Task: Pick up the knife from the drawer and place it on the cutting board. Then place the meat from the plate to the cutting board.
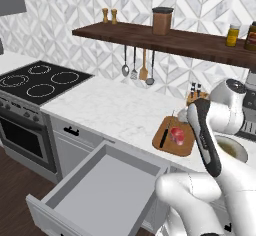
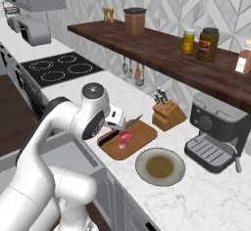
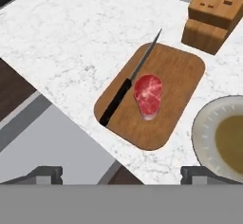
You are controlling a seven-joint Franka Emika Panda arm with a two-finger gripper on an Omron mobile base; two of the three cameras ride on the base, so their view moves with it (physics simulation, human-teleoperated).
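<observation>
Knife [image 3: 130,82] and meat [image 3: 148,95] lay on cutting board [image 3: 175,83]; plate [image 3: 205,130] bare; jaws released, gripping nothing; apparently nothing left.

The knife [image 3: 129,79] and the meat [image 3: 148,95] lay side by side on the cutting board [image 3: 175,80], the knife to the left. The plate [image 3: 209,128] sat just right of the board, the knife block [image 3: 213,19] behind it, and the open drawer [image 1: 95,190] below the counter's [image 1: 120,107] near edge.
</observation>
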